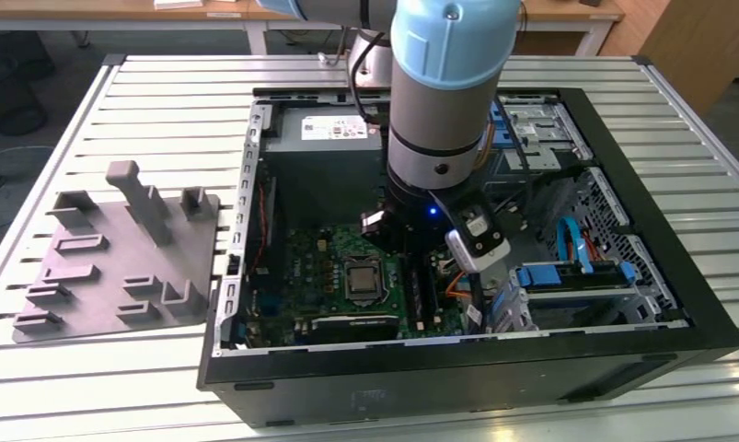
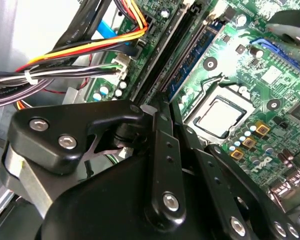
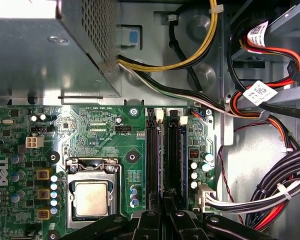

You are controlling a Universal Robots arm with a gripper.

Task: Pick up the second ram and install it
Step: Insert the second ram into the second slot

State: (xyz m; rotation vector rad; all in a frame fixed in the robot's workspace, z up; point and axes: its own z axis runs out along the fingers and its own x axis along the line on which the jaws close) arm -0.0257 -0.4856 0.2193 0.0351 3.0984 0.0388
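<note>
My gripper (image 2: 159,106) is down inside the open PC case (image 1: 663,313), over the motherboard's long black memory slots (image 3: 151,160). Its fingers (image 3: 176,220) are pinched together on the near end of the second ram (image 2: 171,50), a slim dark stick seen edge-on. The stick runs along the slot line beside a blue memory stick. In the exterior view the gripper (image 1: 421,276) hangs under the wrist, just to the right of the CPU socket (image 1: 363,276). Whether the stick is fully seated in its slot is hidden.
The grey fixture tray (image 1: 111,267) with upright posts lies on the table at the exterior view's left. Bundled cables (image 3: 270,195) and the drive cage (image 1: 590,276) crowd one side of the slots. The power supply (image 1: 320,129) sits at the case's far end.
</note>
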